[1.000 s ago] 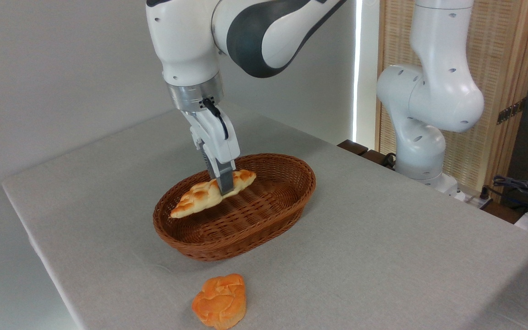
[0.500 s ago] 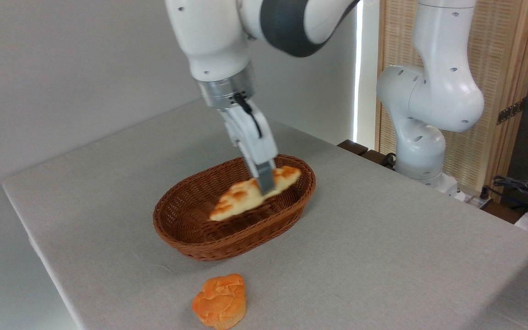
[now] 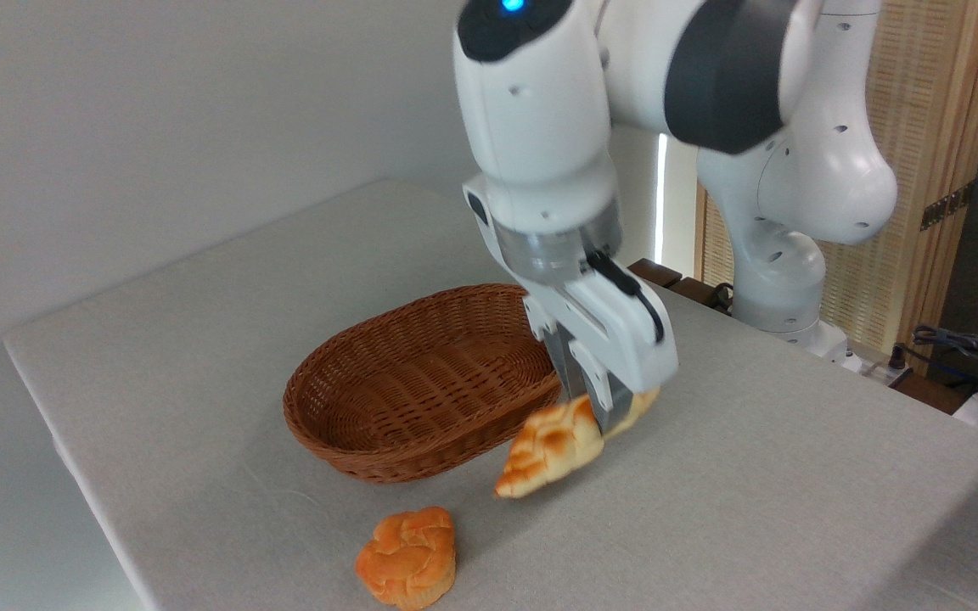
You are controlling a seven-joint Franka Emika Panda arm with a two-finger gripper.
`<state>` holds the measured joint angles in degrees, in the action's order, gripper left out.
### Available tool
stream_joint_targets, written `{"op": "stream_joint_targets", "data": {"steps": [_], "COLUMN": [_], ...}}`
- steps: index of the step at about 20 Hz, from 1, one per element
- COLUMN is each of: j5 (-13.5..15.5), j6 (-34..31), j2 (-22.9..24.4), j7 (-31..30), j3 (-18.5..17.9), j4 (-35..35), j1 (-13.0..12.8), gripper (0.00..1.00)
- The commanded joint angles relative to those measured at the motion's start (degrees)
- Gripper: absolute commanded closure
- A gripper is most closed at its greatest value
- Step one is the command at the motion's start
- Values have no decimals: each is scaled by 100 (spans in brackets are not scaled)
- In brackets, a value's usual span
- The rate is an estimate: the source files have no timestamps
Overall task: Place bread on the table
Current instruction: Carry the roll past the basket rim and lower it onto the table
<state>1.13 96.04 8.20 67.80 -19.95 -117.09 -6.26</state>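
From the fixed camera, my gripper [image 3: 604,416] is clamped across the bread [image 3: 553,445], just right of the basket [image 3: 421,382]. The loaf hangs below my fingers, its long axis sloping down-left, low tip nearest the table [image 3: 752,475], seemingly just above it.

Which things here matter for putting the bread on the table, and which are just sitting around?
Part of the job:
- bread, held tilted in the gripper, outside the basket
- table, where it goes

Just lying about:
- wicker basket, nothing in it
- orange bun on the cloth
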Motion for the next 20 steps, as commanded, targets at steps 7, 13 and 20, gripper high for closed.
{"op": "stream_joint_targets", "data": {"steps": [7,13,20], "j5": [-43,-43,-34], "j6": [539,530,442], "j2": [-574,-574,-548], "j7": [23,14,14], "j3": [-88,-96,-96], "j4": [-156,-148,-139], "j1": [-77,-77,-77], "gripper": [2,0,0]}}
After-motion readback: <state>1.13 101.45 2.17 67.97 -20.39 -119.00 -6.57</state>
